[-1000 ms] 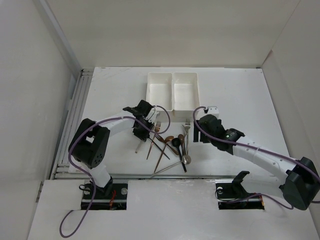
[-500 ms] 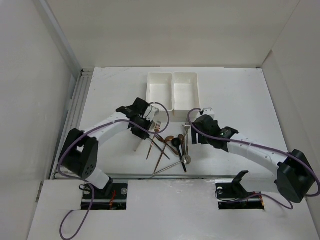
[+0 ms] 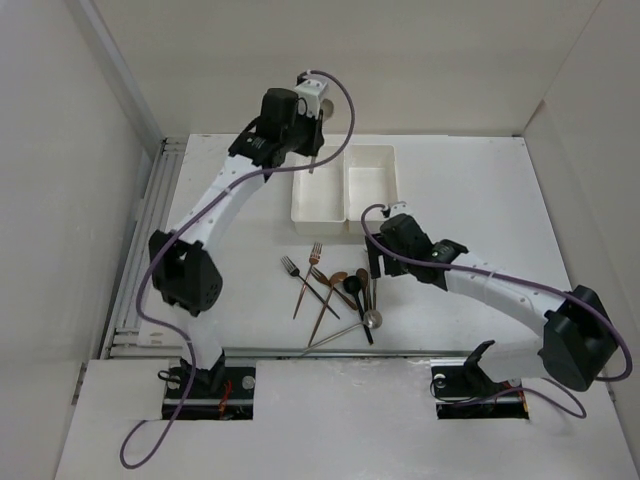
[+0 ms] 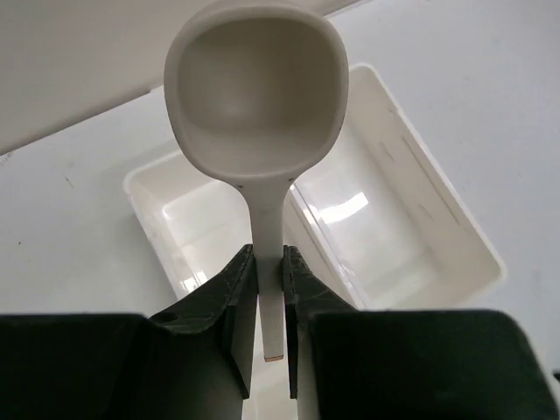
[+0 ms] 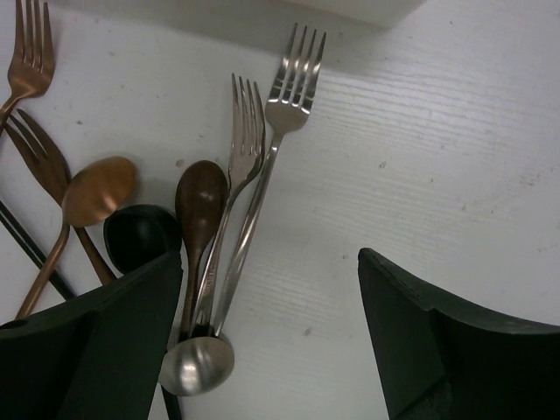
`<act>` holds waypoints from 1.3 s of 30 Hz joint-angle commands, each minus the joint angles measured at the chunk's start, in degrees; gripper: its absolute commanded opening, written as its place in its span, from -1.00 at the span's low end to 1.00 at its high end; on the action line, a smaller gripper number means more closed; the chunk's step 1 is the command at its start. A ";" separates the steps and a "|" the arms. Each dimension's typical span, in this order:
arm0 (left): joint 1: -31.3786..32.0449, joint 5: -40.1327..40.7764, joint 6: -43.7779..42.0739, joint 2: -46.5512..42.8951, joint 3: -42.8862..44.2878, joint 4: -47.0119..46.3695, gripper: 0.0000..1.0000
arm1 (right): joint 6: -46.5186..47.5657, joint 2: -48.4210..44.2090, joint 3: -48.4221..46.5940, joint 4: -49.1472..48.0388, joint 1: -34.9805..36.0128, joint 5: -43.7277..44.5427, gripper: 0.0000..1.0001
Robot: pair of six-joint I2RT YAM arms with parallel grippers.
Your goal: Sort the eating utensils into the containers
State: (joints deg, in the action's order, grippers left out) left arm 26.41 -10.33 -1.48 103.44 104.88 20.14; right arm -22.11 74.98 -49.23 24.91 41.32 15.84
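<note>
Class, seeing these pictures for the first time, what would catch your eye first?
The left gripper holds a pale spoon above the two white bins. Nearer the arms, the open right gripper hovers over a tangle of silver, copper and black forks and spoons.

1. bright, even light from above; the white table [image 3: 480,180] looks nearly washed out, with soft shadows.
2. beyond the left claw [image 4: 269,262], glare on the bin [image 4: 442,175] floor; the spoon [image 4: 254,96] is sharp.
3. the right claw [image 5: 267,262] has dark, soft-edged fingers; the forks [image 5: 293,79] ahead are crisp.
</note>
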 commanded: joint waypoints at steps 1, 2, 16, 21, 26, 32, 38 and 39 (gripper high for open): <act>-2.94 -0.04 5.16 10.08 5.85 -1.23 -1.00 | 1.10 2.88 -3.33 -2.05 0.34 -1.33 0.71; -2.95 -0.04 5.17 11.16 5.86 -2.38 -1.00 | 0.32 3.59 -3.85 -2.05 0.34 -1.33 0.65; -2.42 1.19 11.31 9.95 -5.03 -7.23 0.15 | -0.13 17.12 -6.49 -2.23 0.34 -1.86 -0.12; -2.42 2.06 12.03 -0.67 -11.35 -2.75 0.32 | -0.13 20.37 -7.71 -2.93 0.34 -1.86 -0.12; -1.90 3.74 10.62 -13.68 -26.26 7.87 0.19 | 0.39 23.98 -7.72 -3.55 -0.80 -2.92 -0.38; 0.39 -0.83 11.23 -18.18 -38.25 9.57 0.14 | -0.83 22.68 -4.57 -3.55 -3.61 -2.57 -1.00; 0.92 -2.50 14.13 -15.29 -41.95 7.54 0.09 | -1.88 11.43 -2.27 3.12 0.85 3.57 -1.00; 0.92 -3.29 14.13 -15.28 -42.82 6.94 0.09 | -1.89 10.02 -2.88 5.74 1.39 4.46 -1.00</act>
State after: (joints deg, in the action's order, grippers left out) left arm 27.40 -11.73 11.11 89.27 62.83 27.75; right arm -22.92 90.26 -51.29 25.52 40.03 15.86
